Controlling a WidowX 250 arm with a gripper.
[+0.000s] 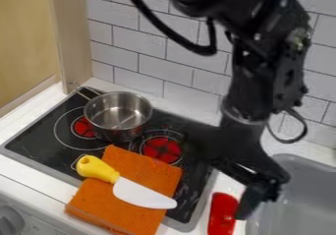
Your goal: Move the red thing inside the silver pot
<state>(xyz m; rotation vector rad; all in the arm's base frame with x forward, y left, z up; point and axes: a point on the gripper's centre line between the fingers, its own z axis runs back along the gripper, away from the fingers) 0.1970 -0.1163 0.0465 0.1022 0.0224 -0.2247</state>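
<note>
Low in the camera view, the black gripper [255, 192] hangs down just right of the red thing [223, 214], its lower end close beside it. I cannot tell if they touch. The red thing is a small, elongated, glossy object on the white counter, between the stove and the grey sink. Farther back on the left, the silver pot [118, 115] stands upright on the stove, its handle toward the upper left. The inside that shows is bare metal.
An orange block [141, 172] lies across the stove's front edge, with a yellow-handled toy knife [134, 192] on top. The grey sink [298, 194] is at the right. Behind the stove [46, 135] rises a tiled wall [144, 64].
</note>
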